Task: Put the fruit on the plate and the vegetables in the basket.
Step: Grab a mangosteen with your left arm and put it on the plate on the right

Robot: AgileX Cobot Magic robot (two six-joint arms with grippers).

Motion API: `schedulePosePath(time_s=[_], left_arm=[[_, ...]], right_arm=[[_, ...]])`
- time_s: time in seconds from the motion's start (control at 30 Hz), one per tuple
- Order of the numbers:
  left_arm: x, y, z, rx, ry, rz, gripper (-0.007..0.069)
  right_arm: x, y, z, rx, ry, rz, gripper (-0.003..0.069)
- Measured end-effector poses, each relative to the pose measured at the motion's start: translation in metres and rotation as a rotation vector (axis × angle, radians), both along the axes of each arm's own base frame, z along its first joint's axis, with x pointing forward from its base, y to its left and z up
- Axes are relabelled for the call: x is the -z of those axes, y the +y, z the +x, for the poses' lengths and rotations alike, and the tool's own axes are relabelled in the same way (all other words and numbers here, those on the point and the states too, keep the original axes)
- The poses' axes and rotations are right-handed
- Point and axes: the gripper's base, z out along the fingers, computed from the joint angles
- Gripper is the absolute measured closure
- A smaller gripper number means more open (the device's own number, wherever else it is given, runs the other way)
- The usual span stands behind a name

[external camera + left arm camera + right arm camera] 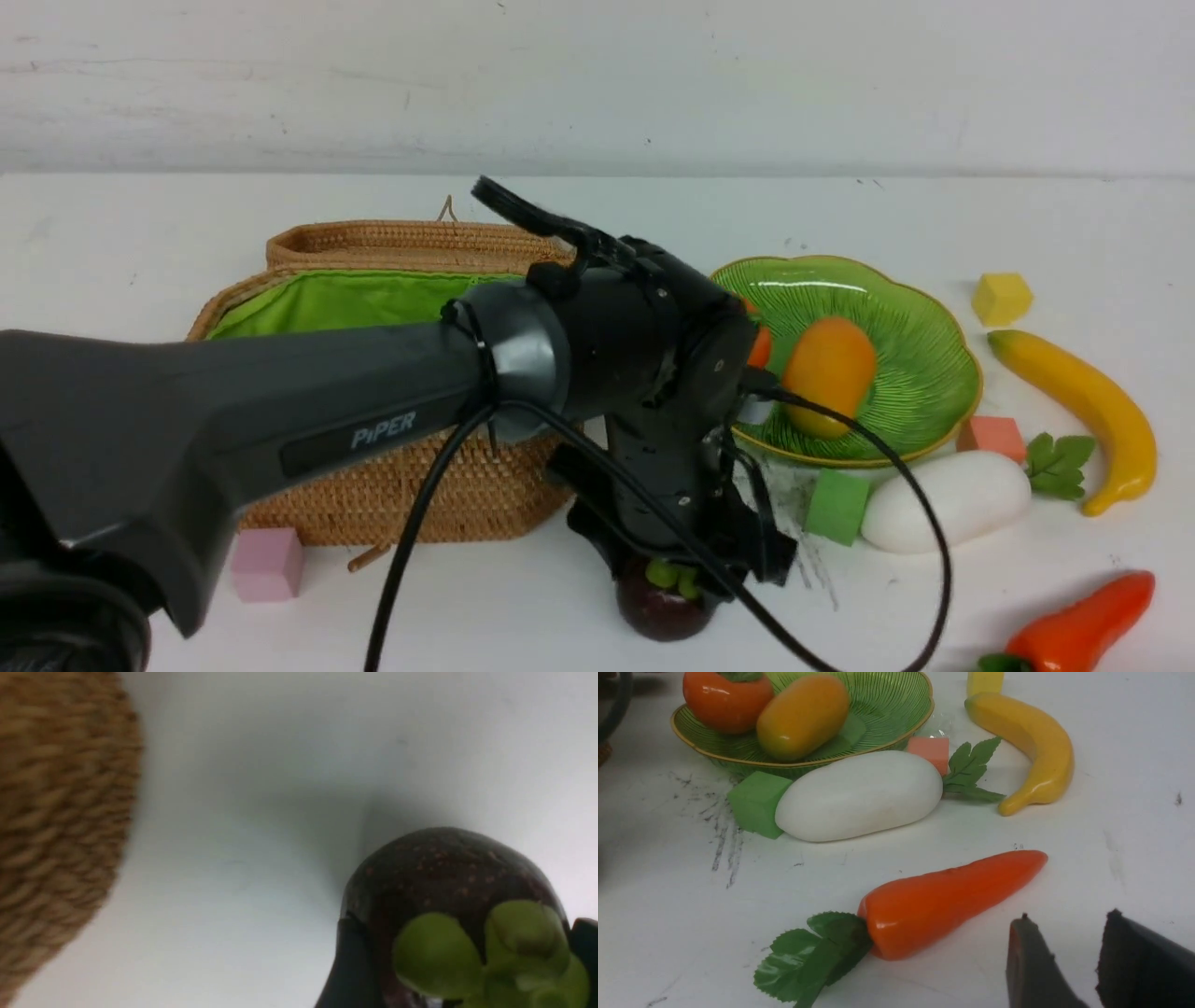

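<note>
In the front view, the left arm is reaching across the worktop (1074,233) with the left end effector (672,571) pointing straight down. It is sitting over the mangosteen (661,614), which lies nearer the robot than the plate (920,355), off its left side. I cannot tell from here whether the mangosteen is resting on the worktop or just clear of it. The mango (829,373) and the persimmon (759,347) are lying on the plate, side by side. The basket (392,485) is standing open to the plate's left. The radish (952,499) is lying just in front of the plate, the banana (1083,401) is to the plate's right, and the carrot (1083,630) is well in front of it.

In the left wrist view, the dark fingers (350,970) are open on opposite sides of the mangosteen, with its green top facing the camera. The basket's woven wall is showing blurred nearby.

In the right wrist view, the right end effector (1068,919) is hanging with a moderate gap between its fingers, holding and touching nothing. It is on the side of the carrot away from the plate. A green cube (756,802) is touching the radish, just beside the plate's rim.
</note>
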Motion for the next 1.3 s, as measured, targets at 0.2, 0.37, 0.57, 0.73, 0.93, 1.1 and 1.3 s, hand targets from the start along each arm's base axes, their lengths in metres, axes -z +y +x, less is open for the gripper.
schedulePosePath(time_s=[0.2, 0.37, 0.57, 0.73, 0.93, 1.1, 1.3], left_arm=[[-0.022, -0.017, -0.002, 0.076, 0.023, -0.124, 0.0106], [-0.056, -0.024, 0.011, 0.077, -0.073, -0.212, 0.0106], [-0.075, -0.022, 0.070, -0.052, -0.232, -0.352, 0.0106], [-0.047, -0.033, 0.103, -0.103, -0.306, -0.374, 0.0106], [-0.022, -0.038, 0.111, -0.141, -0.298, -0.333, 0.0106], [-0.021, -0.038, 0.112, -0.143, -0.300, -0.329, 0.0106], [-0.020, -0.037, 0.110, -0.159, -0.268, -0.320, 0.0083]], right_arm=[[0.000, 0.000, 0.000, 0.000, 0.000, 0.000, 0.0414], [0.000, 0.000, 0.000, 0.000, 0.000, 0.000, 0.0414], [0.000, 0.000, 0.000, 0.000, 0.000, 0.000, 0.0414], [0.000, 0.000, 0.000, 0.000, 0.000, 0.000, 0.0414], [0.000, 0.000, 0.000, 0.000, 0.000, 0.000, 0.0414], [0.000, 0.000, 0.000, 0.000, 0.000, 0.000, 0.0414], [0.000, 0.000, 0.000, 0.000, 0.000, 0.000, 0.0414]])
